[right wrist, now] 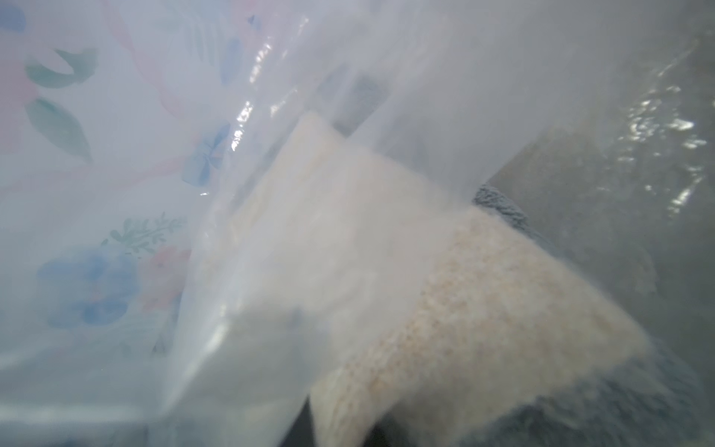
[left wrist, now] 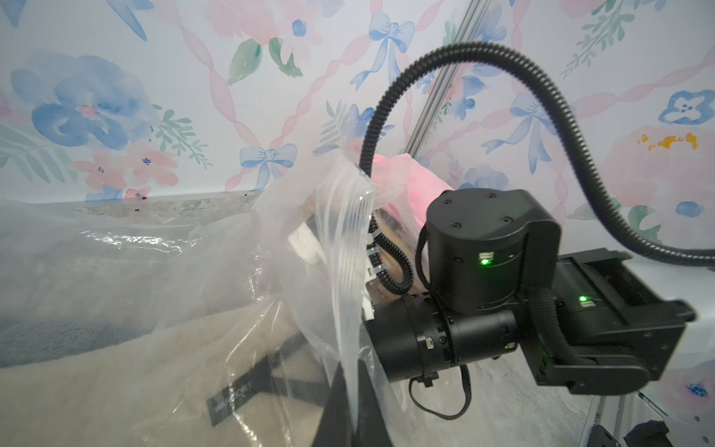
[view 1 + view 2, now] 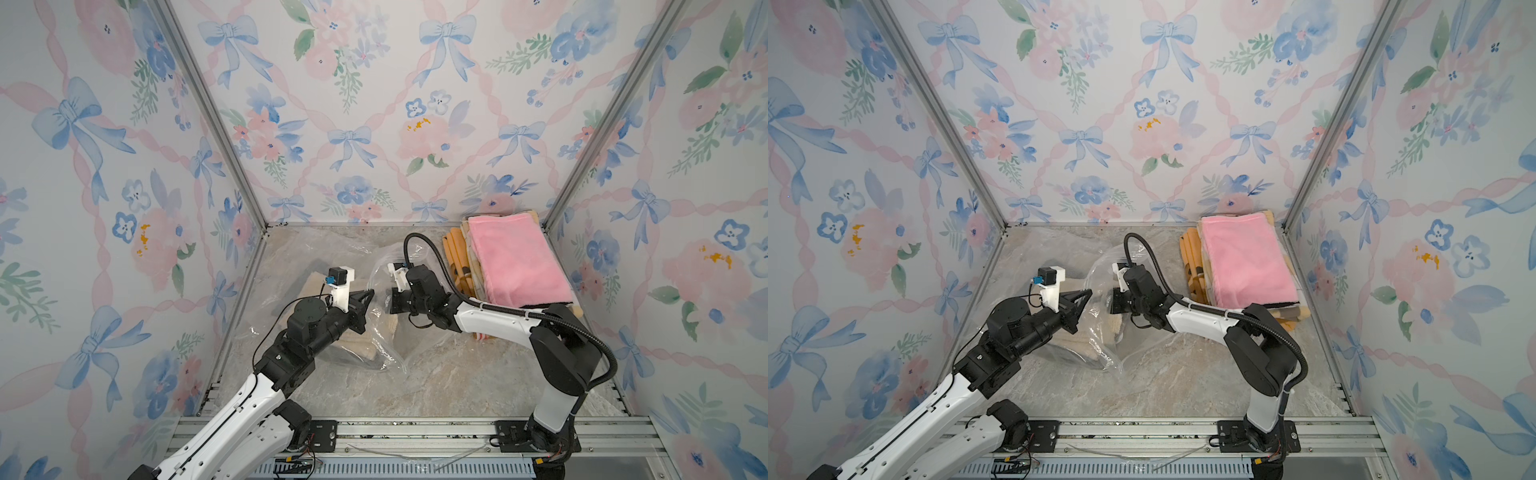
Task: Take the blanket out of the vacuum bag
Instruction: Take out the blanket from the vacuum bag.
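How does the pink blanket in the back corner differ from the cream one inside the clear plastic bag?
The pink blanket is bright pink; the cream blanket is pale beige. The pink blanket lies uncovered atop a stack of folded cloths in the far corner; the cream blanket sits inside the vacuum bag. The pink blanket lies flat and smooth; the cream blanket looks bunched. Both are soft, fuzzy fabric.

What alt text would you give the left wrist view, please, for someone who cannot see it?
The left hand pinches a fold of the clear bag and holds it up, while the right arm reaches in behind the plastic. A cream blanket lies inside the bag; a pink blanket shows behind.
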Available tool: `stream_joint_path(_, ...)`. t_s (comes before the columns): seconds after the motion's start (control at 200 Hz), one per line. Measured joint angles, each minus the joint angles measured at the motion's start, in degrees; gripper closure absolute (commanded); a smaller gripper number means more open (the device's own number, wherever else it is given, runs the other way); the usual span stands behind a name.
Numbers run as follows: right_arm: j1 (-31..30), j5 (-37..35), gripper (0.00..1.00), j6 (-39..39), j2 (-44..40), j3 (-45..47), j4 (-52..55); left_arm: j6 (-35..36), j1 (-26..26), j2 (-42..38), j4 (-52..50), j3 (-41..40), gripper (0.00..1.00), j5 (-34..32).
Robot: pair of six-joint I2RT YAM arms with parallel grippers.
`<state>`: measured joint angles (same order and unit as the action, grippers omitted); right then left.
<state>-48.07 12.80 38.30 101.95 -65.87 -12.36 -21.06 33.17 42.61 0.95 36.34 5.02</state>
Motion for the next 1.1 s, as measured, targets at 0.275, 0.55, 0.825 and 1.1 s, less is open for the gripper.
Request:
stream_joint_path(0.275,0.00,-0.13,1.00,0.17,-1.49,0.31,2.36,-0.07,-0.22,3.13,-0.66,0.66,1.00,-2.25)
stream_joint_path(0.55,-0.74,-0.20,1.00,1.70,-5.73,0.42,3.17,-0.72,-0.22,3.37,-0.74,0.76,1.00,-7.52)
stream_joint_path(0.825,0.02,-2.54,1.00,2.45,-17.88,4.20,4.98,-1.62,-0.20,3.87,-0.42,1.01,1.00,-10.84)
stream_joint_path(1.1,3.93,-4.24,1.00,2.80,-19.69,11.98,6.58,-1.55,-0.20,4.85,-0.90,1.18,1.00,-9.90)
